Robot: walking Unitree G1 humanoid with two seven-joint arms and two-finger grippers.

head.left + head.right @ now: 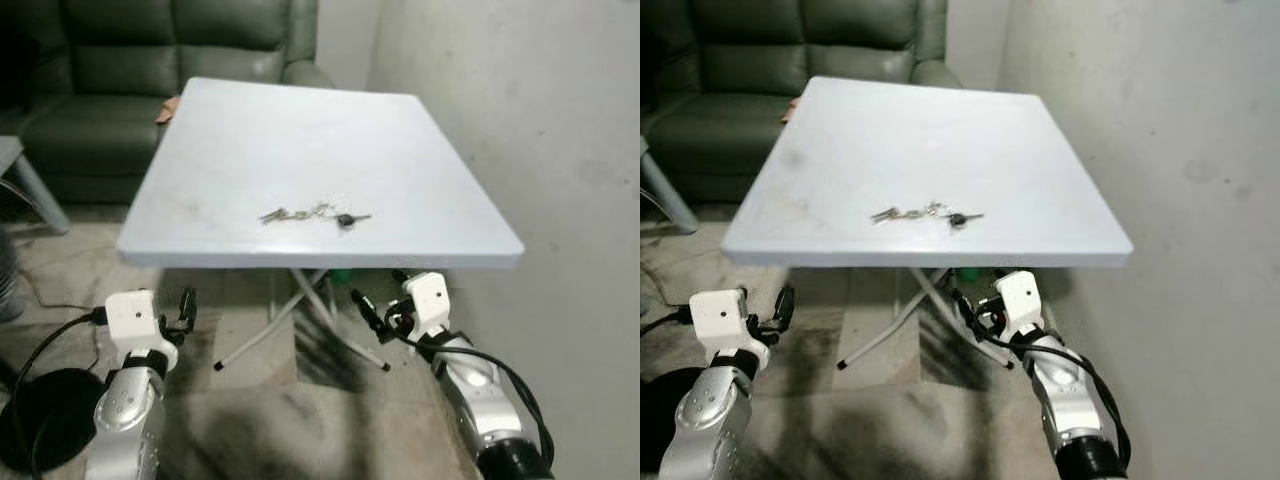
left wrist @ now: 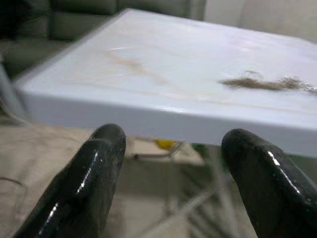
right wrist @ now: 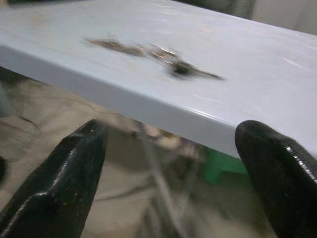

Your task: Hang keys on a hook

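Note:
A bunch of keys (image 1: pixel 312 214) lies flat on the white folding table (image 1: pixel 420 170), near its front edge; one key has a black head. The right wrist view shows the keys (image 3: pixel 153 53) just past the table's rim. My left gripper (image 1: pixel 186 308) hangs open in front of the table's front left corner, and its wrist view shows two black fingers (image 2: pixel 84 183) spread wide in front of the edge. In front of the front edge on the right, my right gripper (image 1: pixel 378 302) is open too, its fingers (image 3: pixel 59 183) apart with nothing between them.
A dark green sofa (image 1: pixel 130 70) stands behind the table. A light wall (image 1: pixel 540 130) runs along the right. The table's crossed metal legs (image 1: pixel 300 310) stand on the worn floor between my arms. A grey chair leg (image 1: pixel 35 185) shows at the left.

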